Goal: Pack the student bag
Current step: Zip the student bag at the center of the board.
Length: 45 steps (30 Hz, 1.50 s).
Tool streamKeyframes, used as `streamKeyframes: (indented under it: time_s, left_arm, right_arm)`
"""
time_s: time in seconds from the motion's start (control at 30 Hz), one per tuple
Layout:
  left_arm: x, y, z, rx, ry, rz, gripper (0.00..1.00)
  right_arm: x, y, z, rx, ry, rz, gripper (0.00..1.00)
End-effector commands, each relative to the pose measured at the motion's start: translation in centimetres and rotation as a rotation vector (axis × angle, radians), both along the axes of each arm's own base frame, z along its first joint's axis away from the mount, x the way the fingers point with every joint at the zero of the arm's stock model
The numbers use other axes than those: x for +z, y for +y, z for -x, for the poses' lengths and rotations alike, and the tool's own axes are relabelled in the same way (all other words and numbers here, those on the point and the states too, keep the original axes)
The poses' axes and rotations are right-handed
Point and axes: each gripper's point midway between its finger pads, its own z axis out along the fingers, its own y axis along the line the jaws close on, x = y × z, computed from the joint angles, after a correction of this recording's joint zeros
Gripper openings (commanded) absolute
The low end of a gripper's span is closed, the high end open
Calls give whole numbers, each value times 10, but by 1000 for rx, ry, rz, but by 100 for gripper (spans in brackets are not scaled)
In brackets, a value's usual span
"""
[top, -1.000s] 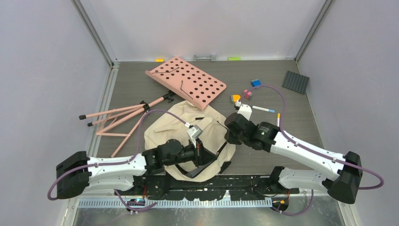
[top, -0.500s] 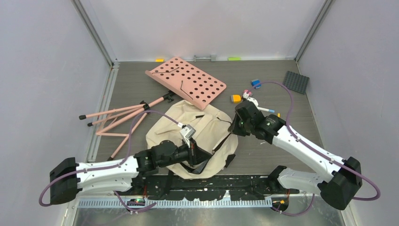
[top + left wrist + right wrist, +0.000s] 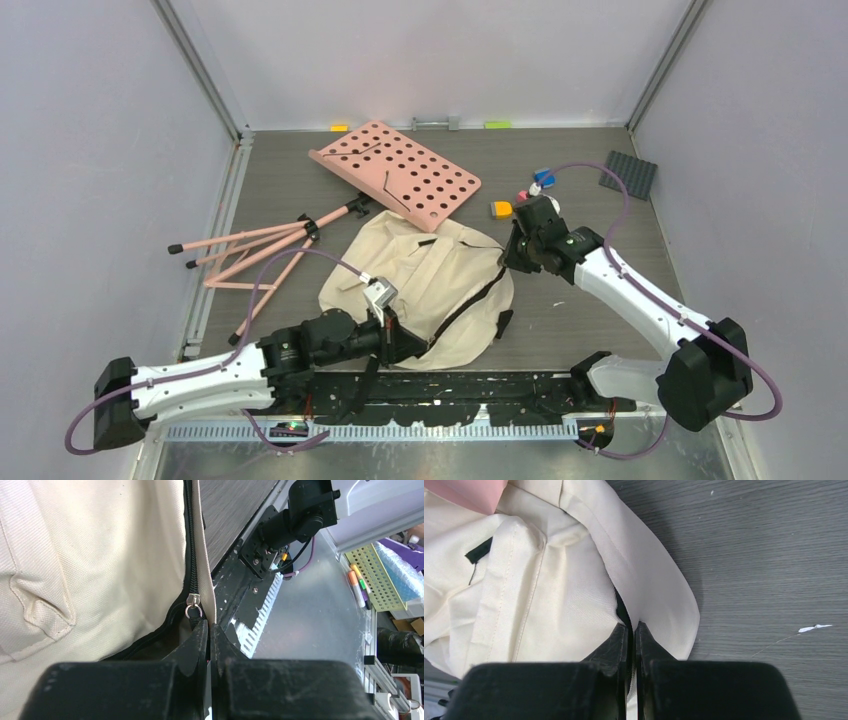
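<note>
Cream student bag [image 3: 430, 285] lies mid-table between both claws. Left gripper [image 3: 209, 630] clamps its near edge by the zipper pull [image 3: 194, 611]. Right gripper [image 3: 631, 629] clamps the far-right hem. The zipper line [image 3: 478, 297] spans them.

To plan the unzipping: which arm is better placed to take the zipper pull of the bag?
Left. The left gripper grips the student bag's edge just beside the zipper pull; the right gripper pinches plain fabric.
</note>
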Motion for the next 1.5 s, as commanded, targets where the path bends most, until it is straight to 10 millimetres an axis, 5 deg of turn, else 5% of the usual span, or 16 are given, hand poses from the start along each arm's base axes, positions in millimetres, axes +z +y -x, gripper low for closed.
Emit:
streamKeyframes:
  time_s: [0.0, 0.17, 0.3, 0.43, 0.7, 0.9, 1.17, 1.47]
  left_arm:
    - [-29, 18, 31, -109, 82, -108, 0]
    - [-19, 15, 24, -87, 47, -83, 0]
    - [-16, 5, 20, -92, 35, -83, 0]
    - [-13, -8, 15, -101, 17, -87, 0]
    - [-7, -34, 5, -112, -25, -82, 0]
    - [-6, -48, 5, -140, -21, -68, 0]
    - [-1, -58, 3, -146, -23, -50, 0]
    - [-1, -62, -3, -125, -36, -61, 0]
  right_arm:
    - [43, -29, -58, -133, -235, 63, 0]
    - [47, -24, -48, -96, -233, 31, 9]
    - [49, -28, -30, -75, -213, 24, 45]
    - [47, -31, -5, -62, -187, -9, 68]
    - [35, -16, 50, -49, -114, -212, 81]
    - [34, 8, 80, -17, -101, -303, 85]
    - [25, 65, 107, 97, -81, -363, 84]
    - [-3, 96, 123, 128, -48, -355, 47]
